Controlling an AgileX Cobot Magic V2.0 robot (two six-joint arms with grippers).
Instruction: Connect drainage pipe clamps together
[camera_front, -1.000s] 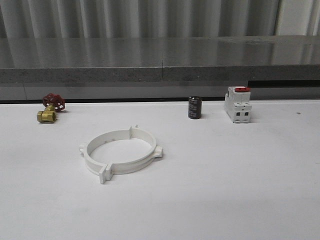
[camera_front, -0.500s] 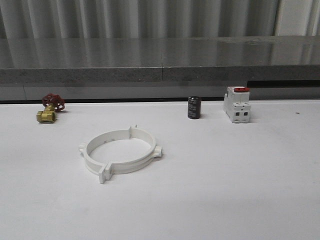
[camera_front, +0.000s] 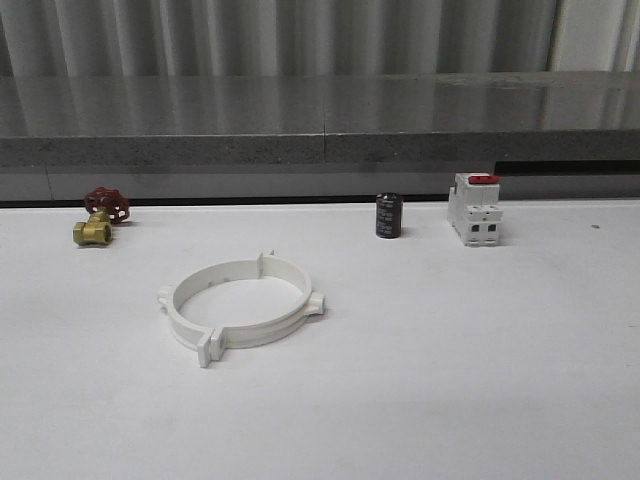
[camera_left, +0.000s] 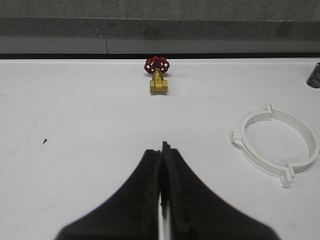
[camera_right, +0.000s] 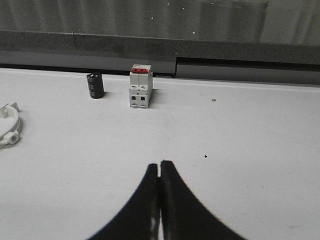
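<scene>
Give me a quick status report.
Left hand shut, right hand shut, both empty. Drainage pipe clamps form a ring on table. Nothing in the way.

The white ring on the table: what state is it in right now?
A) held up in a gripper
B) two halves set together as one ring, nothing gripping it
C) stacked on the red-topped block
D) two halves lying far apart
B: the drainage pipe clamps lie flat on the table as one closed ring, with no gripper touching them.

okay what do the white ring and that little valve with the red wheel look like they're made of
The white ring: probably moulded plastic, going by its matte, uniform white and thin tabs. The valve: its body looks like brass, yellow with a metallic sheen; the red handwheel could be painted metal or plastic.
</scene>
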